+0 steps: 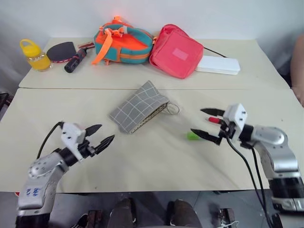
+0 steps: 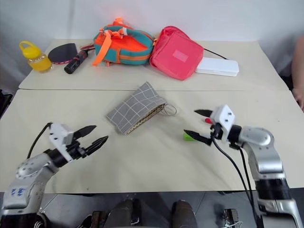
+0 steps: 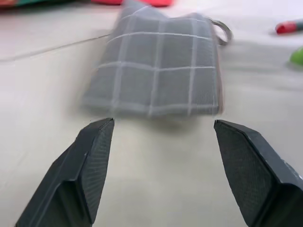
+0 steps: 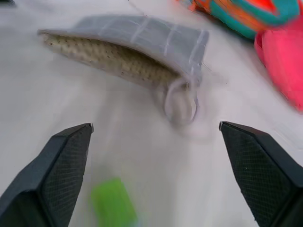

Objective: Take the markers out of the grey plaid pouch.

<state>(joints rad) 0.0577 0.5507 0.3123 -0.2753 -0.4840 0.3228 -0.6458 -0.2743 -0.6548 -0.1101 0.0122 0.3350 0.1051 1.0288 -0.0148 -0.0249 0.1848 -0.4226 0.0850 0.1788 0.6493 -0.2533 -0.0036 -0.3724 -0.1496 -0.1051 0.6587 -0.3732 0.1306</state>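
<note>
Beige bench [image 1: 156,161] carries the grey plaid pouch [image 1: 138,106], no readable writing; my left gripper [image 1: 101,135] is part open and right gripper [image 1: 208,123] gapes wide, both empty, beside green marker [image 1: 192,136] and red marker [image 1: 214,120].

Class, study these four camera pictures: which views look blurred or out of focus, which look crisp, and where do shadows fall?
Left eye view: crisp, evenly lit; the flat grey plaid fabric pouch casts only a faint shadow on the beige table. Left wrist view: pouch smeared, black fingers sharper. Right wrist view: pouch mouth, loop strap and bright green marker all soft and blurred; red marker clear from the head.
</note>
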